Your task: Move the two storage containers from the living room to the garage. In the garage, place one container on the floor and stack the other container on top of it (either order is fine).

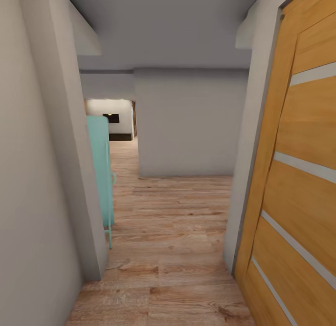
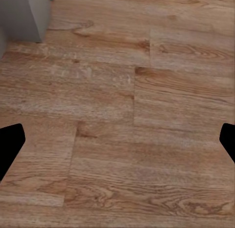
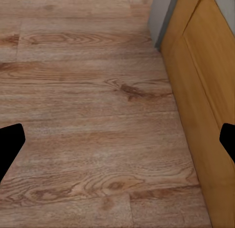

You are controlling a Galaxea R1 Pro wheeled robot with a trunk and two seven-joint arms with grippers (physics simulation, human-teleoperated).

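Note:
The two storage containers are out of view, and so is the garage. I am in a narrow corridor with light wood-plank flooring (image 1: pixel 172 232). In the left wrist view my left gripper (image 2: pixel 117 145) is open, its black fingertips (image 2: pixel 11 145) far apart over bare planks. My right gripper (image 3: pixel 117 145) is also open above the planks in the right wrist view, with nothing between its fingertips (image 3: pixel 11 145).
A grey wall corner (image 1: pixel 79 176) juts in at the left, with a turquoise cabinet (image 1: pixel 101 172) behind it. An open wooden door (image 1: pixel 298 186) with pale stripes stands close on the right. A grey wall (image 1: pixel 186 125) faces me ahead; a passage (image 1: pixel 122 153) runs left of it to a far room.

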